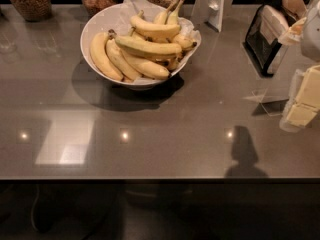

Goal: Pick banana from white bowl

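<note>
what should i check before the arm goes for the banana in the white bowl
Long curved yellow banana with dark stem tip lies atop the pile, uncovered: ok
Wide round white paper-lined bowl sits upright on the grey table: ok
Tool over the banana: not ok, it is at the right edge, away from the bowl
Glass jars of brown grains stand behind the bowl, off the banana: ok
Banana free of its neighbours: cannot tell
</note>
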